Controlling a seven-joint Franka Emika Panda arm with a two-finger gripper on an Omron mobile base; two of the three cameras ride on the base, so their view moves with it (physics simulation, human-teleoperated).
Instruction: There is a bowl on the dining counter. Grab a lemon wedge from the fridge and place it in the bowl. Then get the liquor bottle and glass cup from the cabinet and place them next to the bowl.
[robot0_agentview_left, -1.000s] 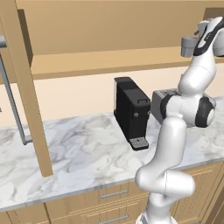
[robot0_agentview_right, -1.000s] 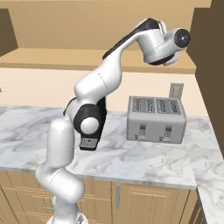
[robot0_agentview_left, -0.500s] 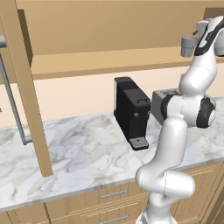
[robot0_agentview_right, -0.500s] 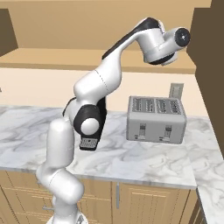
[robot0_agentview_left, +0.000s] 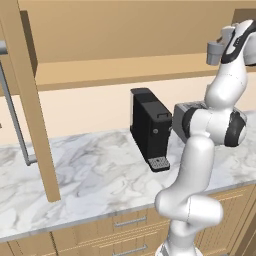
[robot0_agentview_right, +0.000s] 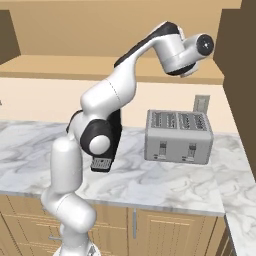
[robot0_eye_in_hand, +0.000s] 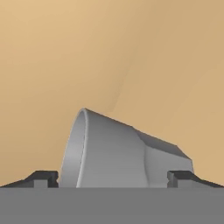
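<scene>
The glass cup (robot0_eye_in_hand: 109, 153), a grey tapered tumbler, sits close in the hand view between the two dark fingertips (robot0_eye_in_hand: 41, 177). Its rim points to that view's left and its base to the right. My gripper (robot0_eye_in_hand: 111, 177) is open, with a finger on each side of the cup and a narrow gap showing at the left one only. Tan cabinet wood lies behind the cup. In the base views my arm reaches up to the cabinet shelf (robot0_agentview_left: 125, 70), with the hand (robot0_agentview_right: 192, 47) at the shelf's right end. The cabinet door (robot0_agentview_left: 25, 100) stands open at the left.
A black coffee machine (robot0_agentview_left: 150, 127) stands on the marble counter (robot0_agentview_left: 90, 175) below the shelf. A grey toaster (robot0_agentview_right: 177, 136) sits further right near the wall. The open door's long bar handle (robot0_agentview_left: 15, 120) hangs over the counter's left part. Drawer fronts run below the counter.
</scene>
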